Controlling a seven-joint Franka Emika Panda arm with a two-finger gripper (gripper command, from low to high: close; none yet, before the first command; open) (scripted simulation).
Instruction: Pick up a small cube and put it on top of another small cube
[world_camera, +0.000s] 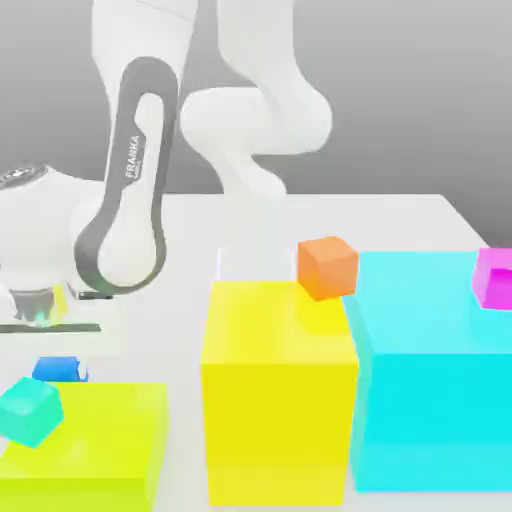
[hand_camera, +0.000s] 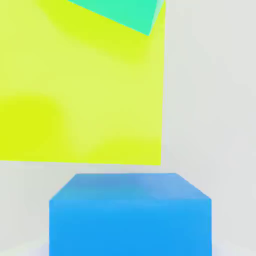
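With the tool closed, seemingly on the small blue cube (hand_camera: 130, 215) that sits on the tabletop (world_camera: 400, 215) just behind the low yellow-green block (world_camera: 90, 440), a straight, slow lift would suit best, though the arm (world_camera: 125, 190) blocks any view of the contact itself.

A smooth, matt finish is seen on the small cube (hand_camera: 130, 212); gloss on the white arm (world_camera: 255, 110).
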